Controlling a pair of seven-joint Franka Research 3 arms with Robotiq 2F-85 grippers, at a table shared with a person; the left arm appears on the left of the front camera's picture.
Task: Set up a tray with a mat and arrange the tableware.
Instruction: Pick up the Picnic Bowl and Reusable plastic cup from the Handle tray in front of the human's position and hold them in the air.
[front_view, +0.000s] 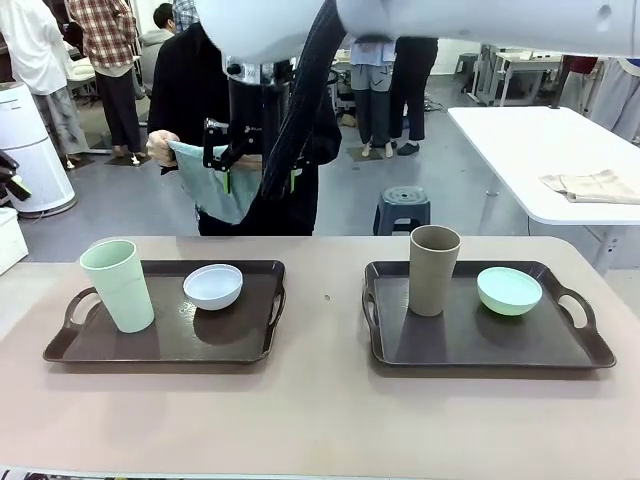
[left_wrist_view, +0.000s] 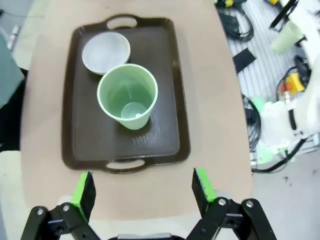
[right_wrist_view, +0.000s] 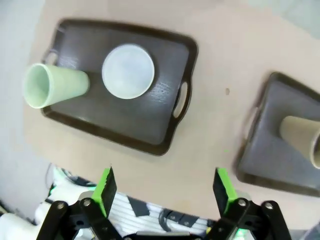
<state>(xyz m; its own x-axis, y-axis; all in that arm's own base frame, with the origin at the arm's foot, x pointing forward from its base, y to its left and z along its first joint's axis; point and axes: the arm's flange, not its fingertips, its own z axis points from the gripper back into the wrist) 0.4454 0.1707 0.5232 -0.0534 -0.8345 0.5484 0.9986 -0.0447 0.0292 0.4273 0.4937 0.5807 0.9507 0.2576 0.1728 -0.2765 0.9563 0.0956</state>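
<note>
Left gripper (left_wrist_view: 142, 177) and right gripper (right_wrist_view: 164, 177) hover spread wide, empty. Below, left tray (front_view: 150, 345) holds pale green cup (front_view: 118, 285) and white bowl (front_view: 213, 286); right tray (front_view: 470, 340) holds brown-taupe cup (front_view: 433, 270) and mint green bowl (front_view: 509, 290), all upright.

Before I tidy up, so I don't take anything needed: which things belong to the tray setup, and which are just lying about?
For the job: left tray, right tray, pale green cup, white bowl, brown-taupe cup, mint green bowl.
Lying about: folded beige cloth on the side table, grey stool, floor cables.
</note>
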